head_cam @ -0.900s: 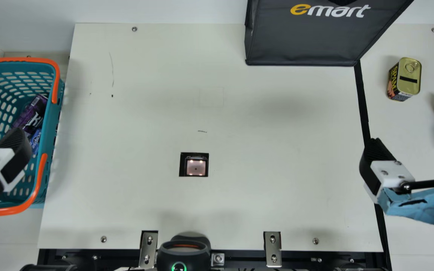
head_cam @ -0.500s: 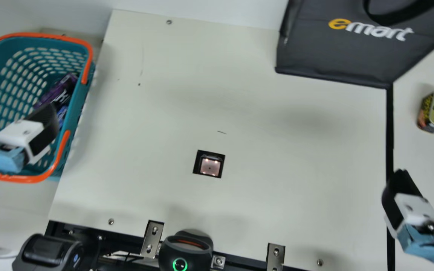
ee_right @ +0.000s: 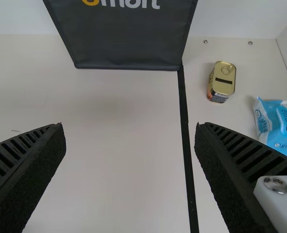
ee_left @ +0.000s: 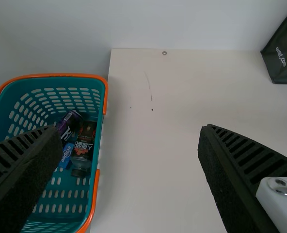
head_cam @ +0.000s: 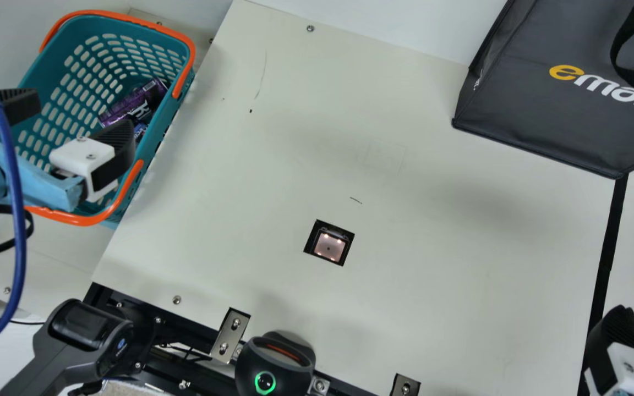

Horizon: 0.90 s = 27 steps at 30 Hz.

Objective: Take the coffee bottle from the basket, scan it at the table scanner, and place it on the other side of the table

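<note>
Coffee bottle (ee_left: 84,143) is being held in the basket (head_cam: 168,113) by the bench's (head_cam: 432,264) left edge, beside 1 purple can (ee_left: 67,125) | left gripper (head_cam: 75,118) is being poised over the basket, jaws being held open | right gripper (head_cam: 619,335) is being poised near the bench's right edge, jaws being held apart.

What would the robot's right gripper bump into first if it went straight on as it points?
Probably the cream wooden-looking tabletop; the right gripper seems to slant down toward it. Height is unclear, so the dark grey fabric bag beyond might come first.
</note>
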{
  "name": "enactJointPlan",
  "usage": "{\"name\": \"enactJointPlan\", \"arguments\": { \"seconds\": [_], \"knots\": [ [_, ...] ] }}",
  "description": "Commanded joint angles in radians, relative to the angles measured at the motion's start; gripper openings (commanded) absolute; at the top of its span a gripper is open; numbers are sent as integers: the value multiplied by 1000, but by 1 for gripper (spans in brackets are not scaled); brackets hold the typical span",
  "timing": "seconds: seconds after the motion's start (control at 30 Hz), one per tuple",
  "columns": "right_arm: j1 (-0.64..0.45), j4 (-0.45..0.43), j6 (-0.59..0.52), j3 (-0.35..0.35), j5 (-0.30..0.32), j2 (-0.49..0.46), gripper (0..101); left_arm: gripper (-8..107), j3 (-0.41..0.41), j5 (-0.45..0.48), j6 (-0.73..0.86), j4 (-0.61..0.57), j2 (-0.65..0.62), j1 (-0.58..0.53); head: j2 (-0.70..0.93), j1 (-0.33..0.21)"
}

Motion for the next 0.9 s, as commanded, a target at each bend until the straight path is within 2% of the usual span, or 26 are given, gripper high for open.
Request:
{"name": "enactJointPlan", "arguments": {
  "seconds": [0.0, 0.53, 0.87],
  "knots": [
    [0, 0, 0, 0, 0, 0, 95, 90, 0, 0, 0, 0, 0, 0, 4, -27],
    [0, 0, 0, 0, 0, 0, 95, 90, 2, -6, -5, 8, 1, 4, 4, -27],
    [0, 0, 0, 0, 0, 0, 95, 90, 26, -65, -80, 62, 16, 96, 4, -27]
  ]
}}
